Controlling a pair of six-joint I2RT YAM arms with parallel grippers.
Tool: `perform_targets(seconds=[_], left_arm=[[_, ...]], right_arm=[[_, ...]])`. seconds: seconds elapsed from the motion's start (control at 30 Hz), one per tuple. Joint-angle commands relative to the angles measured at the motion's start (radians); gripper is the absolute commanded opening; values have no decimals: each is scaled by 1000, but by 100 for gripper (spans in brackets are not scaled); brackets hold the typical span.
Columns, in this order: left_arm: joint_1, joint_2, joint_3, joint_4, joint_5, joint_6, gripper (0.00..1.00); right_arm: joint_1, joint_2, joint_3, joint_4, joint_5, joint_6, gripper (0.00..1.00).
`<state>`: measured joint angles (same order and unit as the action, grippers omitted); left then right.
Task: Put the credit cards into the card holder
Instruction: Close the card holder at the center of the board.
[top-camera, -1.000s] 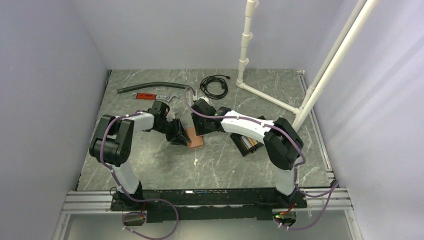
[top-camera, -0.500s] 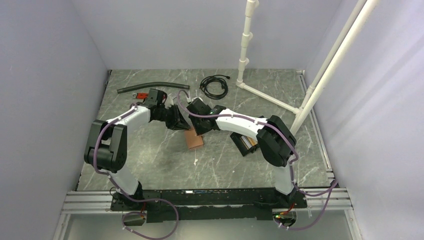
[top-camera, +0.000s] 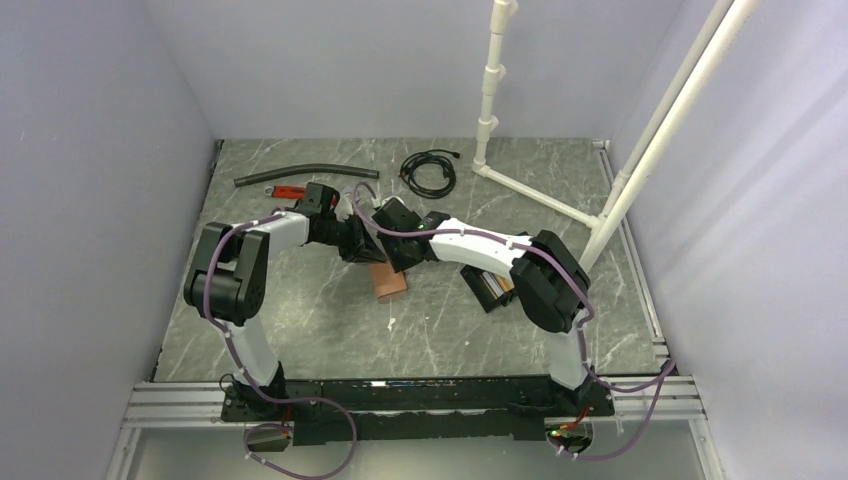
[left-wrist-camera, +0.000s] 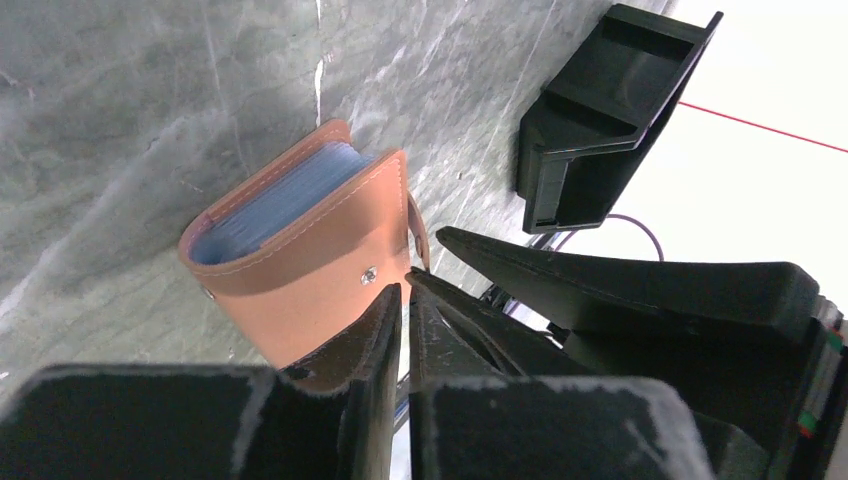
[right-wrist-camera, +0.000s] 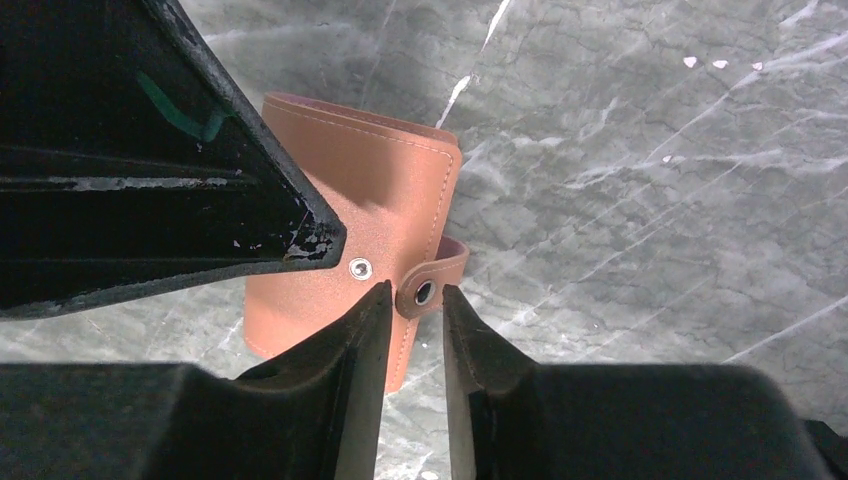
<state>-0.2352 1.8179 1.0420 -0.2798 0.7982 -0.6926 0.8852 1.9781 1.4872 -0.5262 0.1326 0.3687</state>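
Where the lilac-walled grey marble table (top-camera: 300, 320) bears the tan wallet (top-camera: 388, 283), right gripper (right-wrist-camera: 417, 290) is part open at its strap; left gripper (left-wrist-camera: 408, 285) nearly closed, hold unclear.

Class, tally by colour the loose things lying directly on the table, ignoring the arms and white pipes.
Black: 3 (hose, cable, card holder)
Brown: 1 (wallet)
Red: 1 (tool)
Total: 5
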Motion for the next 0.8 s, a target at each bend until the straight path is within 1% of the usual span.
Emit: perform_targets(seconds=[0.0,0.13,0.17,0.27,0.37,0.43,0.6,0.77], left_arm=[[-4,21,1,47,44,5,13],[-4,37,-11,57,45,4,12],[-4,41,-13,58,44,6,12],[-4,54,-16,61,45,7,12],[-6,58,-22,67,50,4,12],[-7,58,-23,68,49,6,12],[-10,61,-22,66,52,10,12],[-13,63,-22,66,52,12,12]], right_arm=[[7,14,47,-11,4,-18,31],[12,19,51,-13,7,-21,32],[12,19,53,-15,13,-19,31],[12,17,50,-13,31,-17,24],[12,8,47,-10,49,-16,21],[12,2,46,-6,53,-16,21],[12,0,58,-14,53,-17,25],[12,-9,58,-12,59,-19,25]])
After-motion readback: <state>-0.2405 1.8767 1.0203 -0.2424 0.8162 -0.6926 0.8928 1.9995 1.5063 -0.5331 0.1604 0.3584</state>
